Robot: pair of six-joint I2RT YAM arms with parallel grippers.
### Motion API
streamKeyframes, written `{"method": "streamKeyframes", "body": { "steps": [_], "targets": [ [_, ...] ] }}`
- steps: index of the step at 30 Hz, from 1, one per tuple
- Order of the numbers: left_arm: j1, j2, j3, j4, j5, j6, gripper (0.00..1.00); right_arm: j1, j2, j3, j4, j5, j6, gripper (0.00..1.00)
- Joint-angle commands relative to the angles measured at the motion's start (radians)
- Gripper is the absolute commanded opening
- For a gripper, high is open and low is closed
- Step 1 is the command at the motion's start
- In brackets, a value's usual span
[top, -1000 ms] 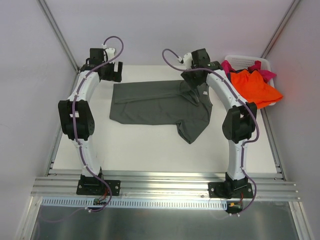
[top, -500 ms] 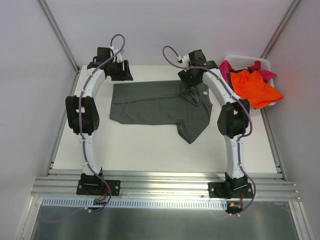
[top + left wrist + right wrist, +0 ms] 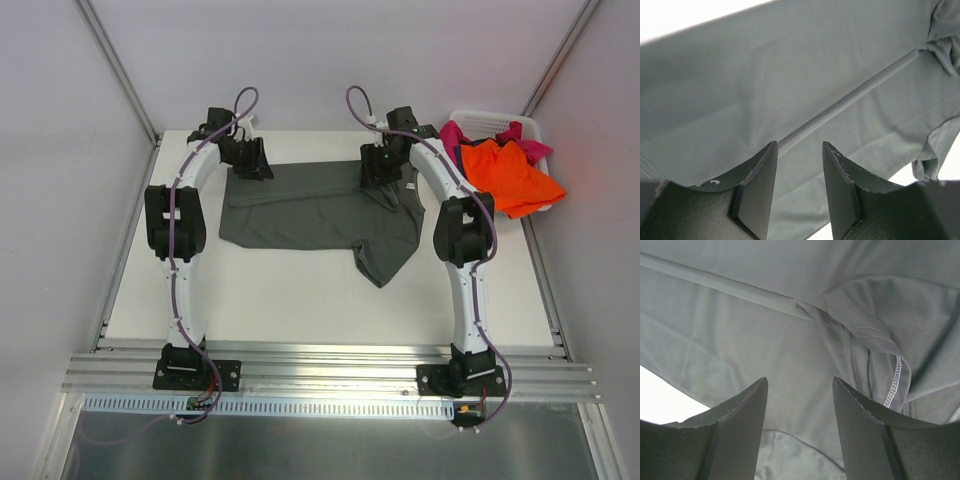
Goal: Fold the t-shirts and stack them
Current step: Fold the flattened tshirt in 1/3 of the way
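A dark grey-olive t-shirt [image 3: 310,210] lies spread on the white table, with one sleeve [image 3: 382,262] pointing toward the near side. My left gripper [image 3: 254,163] hovers over the shirt's far left corner. In the left wrist view it [image 3: 799,150] is open, with a fold ridge [image 3: 850,97] running under the gap. My right gripper [image 3: 381,176] is over the bunched cloth at the far right. In the right wrist view it [image 3: 800,385] stands open above the grey cloth, beside a stitched hem [image 3: 892,380]. Neither gripper holds anything.
A white laundry basket [image 3: 496,119] stands at the far right corner. An orange t-shirt [image 3: 515,175] hangs over its near rim, and a magenta one [image 3: 455,133] lies behind it. The grey enclosure walls stand close on both sides.
Both arms have swung inward over the shirt's far edge; the left one came from off the cloth onto its corner. Both pairs of jaws have narrowed, the left more.
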Motion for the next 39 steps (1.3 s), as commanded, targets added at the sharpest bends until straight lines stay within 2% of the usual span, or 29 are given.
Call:
{"method": "streamKeyframes", "body": {
  "steps": [1, 11, 19, 33, 39],
  "targets": [
    [-0.004, -0.003, 0.013, -0.034, 0.02, 0.006, 0.41, -0.017, 0.018, 0.046, 0.001, -0.052, 0.051, 0.58],
    [-0.004, 0.006, -0.019, -0.053, -0.009, -0.005, 0.41, -0.051, 0.097, 0.126, 0.044, -0.038, 0.089, 0.58],
    [0.006, -0.034, -0.113, -0.102, -0.012, -0.018, 0.41, -0.054, 0.157, 0.178, 0.09, -0.055, 0.129, 0.58],
    [0.012, -0.026, -0.061, -0.122, -0.032, -0.023, 0.4, -0.013, 0.199, 0.187, 0.11, -0.095, 0.163, 0.57],
    [0.013, -0.04, -0.071, -0.126, -0.026, -0.023, 0.39, -0.013, 0.141, 0.141, 0.083, -0.075, 0.112, 0.57]
  ]
}}
